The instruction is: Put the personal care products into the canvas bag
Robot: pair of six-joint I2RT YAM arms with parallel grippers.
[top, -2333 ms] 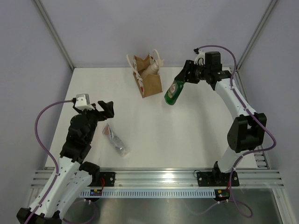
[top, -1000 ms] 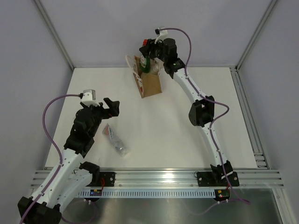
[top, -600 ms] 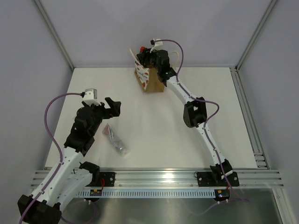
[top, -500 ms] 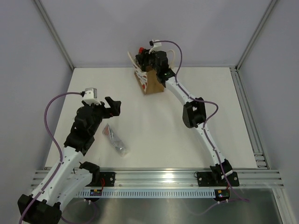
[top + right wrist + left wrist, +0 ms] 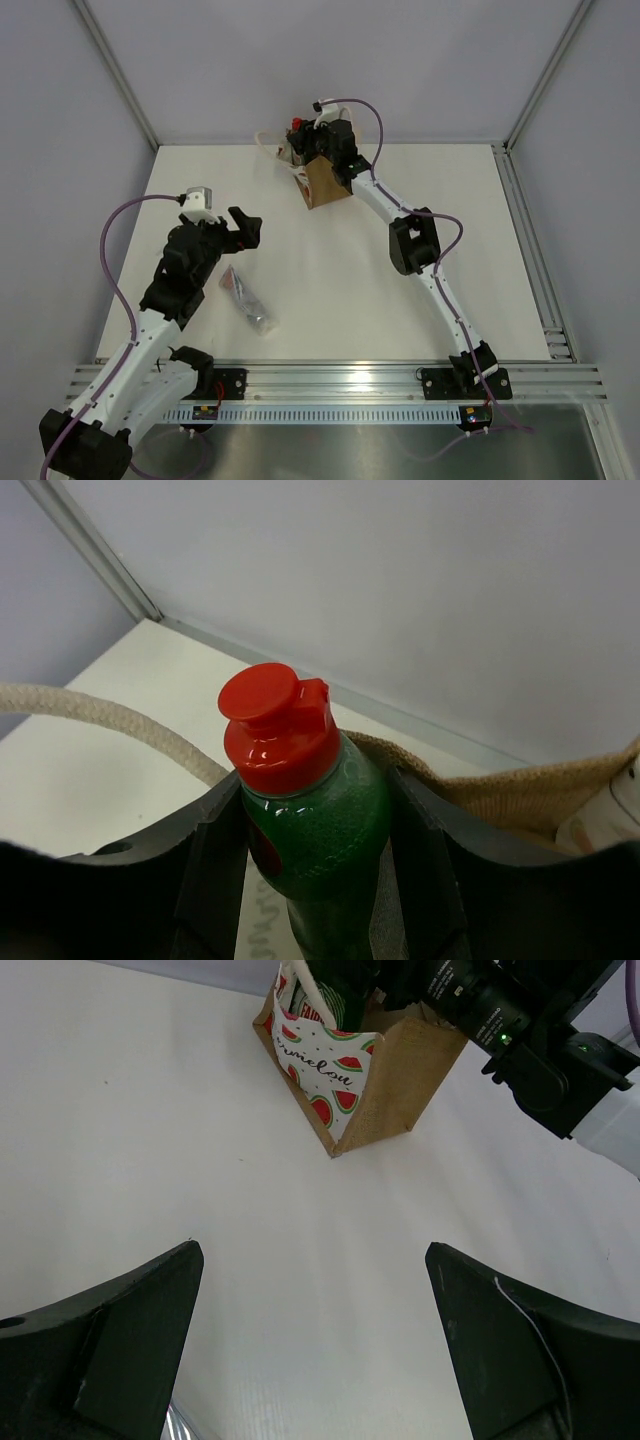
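My right gripper (image 5: pixel 318 880) has swung the dark green bottle (image 5: pixel 315 810) across into the canvas bag (image 5: pixel 325 182), jaws still clamped on it; left gripper (image 5: pixel 243 225) gapes empty near the silvery tube (image 5: pixel 250 300)

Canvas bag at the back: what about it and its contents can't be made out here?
- Inside of the canvas bag: top view, the right gripper and its arm cover the opening; left wrist view, the printed cream side hides it.
- Lower half of the green bottle: right wrist view, gripper fingers and the bottom edge hide it.
- A pale item: right wrist view, cut by the right edge; unidentifiable.
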